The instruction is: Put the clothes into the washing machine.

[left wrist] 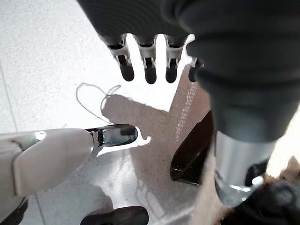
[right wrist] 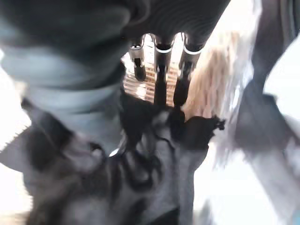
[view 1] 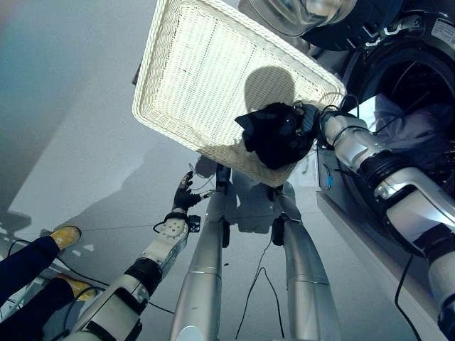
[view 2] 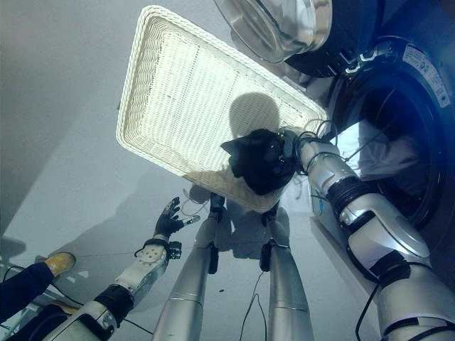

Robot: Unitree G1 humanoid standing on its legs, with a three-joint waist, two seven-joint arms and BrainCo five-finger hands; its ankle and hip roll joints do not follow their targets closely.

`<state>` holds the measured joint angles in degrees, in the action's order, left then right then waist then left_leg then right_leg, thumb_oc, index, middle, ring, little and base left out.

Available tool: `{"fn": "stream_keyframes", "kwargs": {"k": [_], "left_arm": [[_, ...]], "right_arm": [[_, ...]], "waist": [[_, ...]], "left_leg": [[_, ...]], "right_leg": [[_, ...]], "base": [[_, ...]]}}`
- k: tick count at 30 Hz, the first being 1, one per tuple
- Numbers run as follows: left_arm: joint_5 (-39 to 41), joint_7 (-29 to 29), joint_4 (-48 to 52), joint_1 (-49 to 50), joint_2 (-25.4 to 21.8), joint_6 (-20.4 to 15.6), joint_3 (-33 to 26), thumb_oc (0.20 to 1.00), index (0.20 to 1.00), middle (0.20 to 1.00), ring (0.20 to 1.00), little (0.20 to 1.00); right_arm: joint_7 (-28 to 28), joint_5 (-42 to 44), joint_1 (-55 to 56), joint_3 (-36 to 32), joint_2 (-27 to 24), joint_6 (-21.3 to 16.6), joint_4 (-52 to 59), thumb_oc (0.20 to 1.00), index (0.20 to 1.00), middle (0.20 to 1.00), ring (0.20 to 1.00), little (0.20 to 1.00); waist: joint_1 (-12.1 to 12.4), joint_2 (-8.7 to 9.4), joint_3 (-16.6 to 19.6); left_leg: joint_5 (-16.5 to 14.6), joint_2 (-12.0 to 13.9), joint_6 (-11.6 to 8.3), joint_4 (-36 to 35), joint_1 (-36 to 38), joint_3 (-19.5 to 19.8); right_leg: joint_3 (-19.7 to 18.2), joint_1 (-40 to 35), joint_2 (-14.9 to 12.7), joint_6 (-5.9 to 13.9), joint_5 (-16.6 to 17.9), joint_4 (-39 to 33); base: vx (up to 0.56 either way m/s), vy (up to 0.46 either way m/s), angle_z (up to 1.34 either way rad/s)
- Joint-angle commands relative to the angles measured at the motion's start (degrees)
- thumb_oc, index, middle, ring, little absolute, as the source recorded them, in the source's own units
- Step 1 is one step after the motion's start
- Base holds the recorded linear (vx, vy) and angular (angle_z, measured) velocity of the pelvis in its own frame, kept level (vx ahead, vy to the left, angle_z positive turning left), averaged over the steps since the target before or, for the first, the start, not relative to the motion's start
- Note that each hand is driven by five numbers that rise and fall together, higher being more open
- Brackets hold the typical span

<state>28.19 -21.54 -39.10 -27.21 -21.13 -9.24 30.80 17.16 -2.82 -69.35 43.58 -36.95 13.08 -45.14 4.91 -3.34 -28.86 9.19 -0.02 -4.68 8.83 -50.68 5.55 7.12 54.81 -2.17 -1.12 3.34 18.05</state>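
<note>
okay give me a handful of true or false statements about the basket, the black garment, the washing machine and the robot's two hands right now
1. The black garment lies in the white wicker basket. True.
2. The washing machine door is closed. False: it stands open.
3. The left hand holds the garment. False: it hangs over the floor, fingers straight, holding nothing.
4. The right hand is at the garment. True.
5. The drum is empty. False: pale clothes already lie inside.

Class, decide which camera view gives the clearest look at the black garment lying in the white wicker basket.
The left eye view: the black garment lies whole at the corner of the white wicker basket, right hand beside it. The right eye view shows much the same. The right wrist view shows dark folds close up.
</note>
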Motion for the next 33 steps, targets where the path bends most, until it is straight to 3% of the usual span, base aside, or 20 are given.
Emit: {"fn": "stream_keyframes", "kwargs": {"k": [1, 4, 10, 17, 22, 23, 28, 33], "left_arm": [[-1.3, 0.3, -0.2, -1.0, 0.7, -0.2, -1.3, 1.0, 1.0, 1.0, 1.0, 1.0], [-1.4, -0.2, -0.8, -0.6, 1.2, -0.3, -1.9, 1.0, 1.0, 1.0, 1.0, 1.0], [-1.7, -0.6, -1.1, -0.2, 2.0, -0.7, -2.4, 1.0, 1.0, 1.0, 1.0, 1.0], [-1.8, -1.1, -1.4, 0.0, 2.8, -1.7, -1.9, 1.0, 1.0, 1.0, 1.0, 1.0], [-1.5, -1.3, -1.6, 0.1, 2.9, -1.6, -1.5, 1.0, 1.0, 1.0, 1.0, 1.0], [-1.6, -1.4, -1.9, 0.7, 3.4, -2.0, -1.8, 1.0, 1.0, 1.0, 1.0, 1.0], [-1.7, -2.0, -2.1, 1.4, 4.0, -2.3, -1.8, 1.0, 1.0, 1.0, 1.0, 1.0], [-1.9, -2.2, -2.6, 1.8, 4.6, -2.5, -2.2, 1.0, 1.0, 1.0, 1.0, 1.0]], "right_arm": [[7.8, 14.4, 11.3, 2.6, 10.2, -5.5, 1.6, 0.2, 0.2, 0.2, 0.2, 0.2], [3.2, 23.4, 12.9, -1.3, 10.0, -8.1, 2.4, 0.2, 0.2, 0.2, 0.2, 0.2], [-0.3, 27.3, 14.5, -5.8, 9.8, -9.7, 2.1, 0.2, 0.2, 0.2, 0.2, 0.2], [-4.4, 22.6, 15.3, -8.8, 8.1, -11.4, -0.1, 0.2, 0.2, 0.2, 0.2, 0.2], [-11.5, 22.9, 15.4, -9.8, 8.0, -14.2, 0.5, 0.2, 0.2, 0.2, 0.2, 0.2], [-16.5, 21.0, 15.7, -10.9, 8.2, -15.4, 1.5, 0.2, 0.2, 0.2, 0.2, 0.2], [-18.8, 23.4, 16.1, -12.4, 8.6, -15.9, 2.2, 0.2, 0.2, 0.2, 0.2, 0.2], [-16.8, 36.4, 17.4, -15.0, 10.4, -15.1, 3.6, 0.2, 0.2, 0.2, 0.2, 0.2]], "waist": [[1.5, -1.99, -0.9], [0.9, -1.54, -0.9], [0.1, -1.46, -0.9], [-0.8, -2.5, -0.9], [-1.1, -2.81, -0.9], [-1.4, -2.91, -0.9], [-1.6, -2.92, -0.9], [-1.8, -2.81, -0.9]], "left_leg": [[-0.5, -4.5, 2.25, 0.5, -0.3, -1.8], [-0.3, -4.1, 2.08, 0.1, 0.4, -2.3], [-0.6, -4.0, 2.06, 0.2, 0.9, -2.7], [-0.5, -4.3, 2.37, -0.4, 2.2, -2.8], [-0.6, -4.4, 2.48, -0.4, 2.6, -2.9], [-0.7, -4.6, 2.54, -0.4, 2.8, -2.9], [-0.8, -4.7, 2.61, -0.4, 2.9, -2.9], [-1.0, -4.7, 2.68, -0.6, 3.6, -3.1]], "right_leg": [[2.6, -0.6, -0.3, 6.11, 2.2, -1.9], [2.4, -1.1, 0.1, 6.09, 2.3, -1.9], [2.0, -1.4, 0.3, 6.07, 2.3, -1.8], [0.8, -2.0, 0.8, 5.65, 2.2, -1.6], [0.4, -2.3, 0.9, 5.56, 2.1, -1.5], [0.0, -2.4, 1.0, 5.56, 2.3, -1.8], [-0.3, -2.6, 1.2, 5.57, 2.5, -2.0], [-0.6, -3.3, 1.2, 5.51, 2.4, -2.3]], "base": [[-0.01, -0.025, -0.07], [0.0, -0.004, -0.01], [0.0, 0.001, 0.01], [-0.01, 0.002, 0.01], [0.0, 0.007, 0.0], [-0.02, 0.035, -0.01], [-0.01, 0.032, -0.01], [-0.01, 0.026, 0.0]]}}
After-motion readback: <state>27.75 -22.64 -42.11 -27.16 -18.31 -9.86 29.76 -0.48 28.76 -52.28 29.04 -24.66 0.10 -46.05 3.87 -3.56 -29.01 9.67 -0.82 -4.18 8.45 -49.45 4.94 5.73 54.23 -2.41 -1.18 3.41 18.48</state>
